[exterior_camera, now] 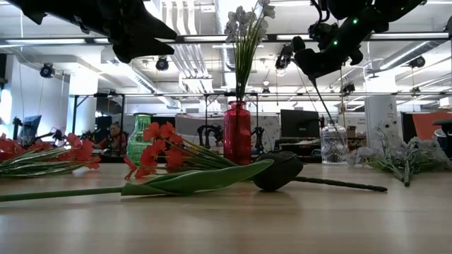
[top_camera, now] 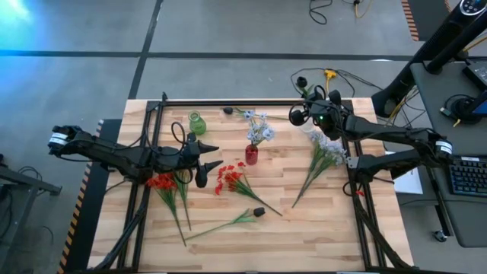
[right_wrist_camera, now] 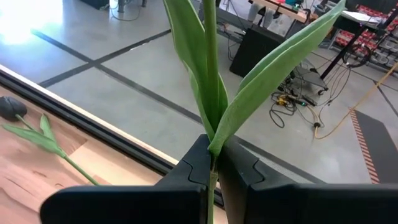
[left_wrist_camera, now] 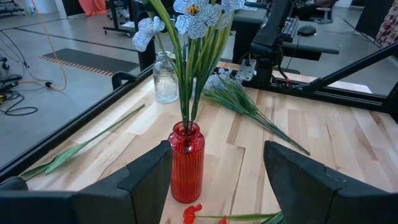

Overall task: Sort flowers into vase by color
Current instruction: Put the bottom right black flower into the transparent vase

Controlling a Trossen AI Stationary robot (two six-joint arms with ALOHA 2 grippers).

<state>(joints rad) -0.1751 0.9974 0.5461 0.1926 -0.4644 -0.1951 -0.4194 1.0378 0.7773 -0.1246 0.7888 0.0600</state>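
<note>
Right fingers pinch green stem.

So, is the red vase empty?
No, the red vase holds pale blue-white flowers on green stalks.

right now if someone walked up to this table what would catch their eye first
Probably the red vase at mid-table, with pale blue-white flowers standing tall in it. Next, the right end effector, shut on a green stem and raised near the table's back right, by a clear jar. The left end effector hangs open facing the red vase, with loose red flowers lying on the wood nearby.
</note>
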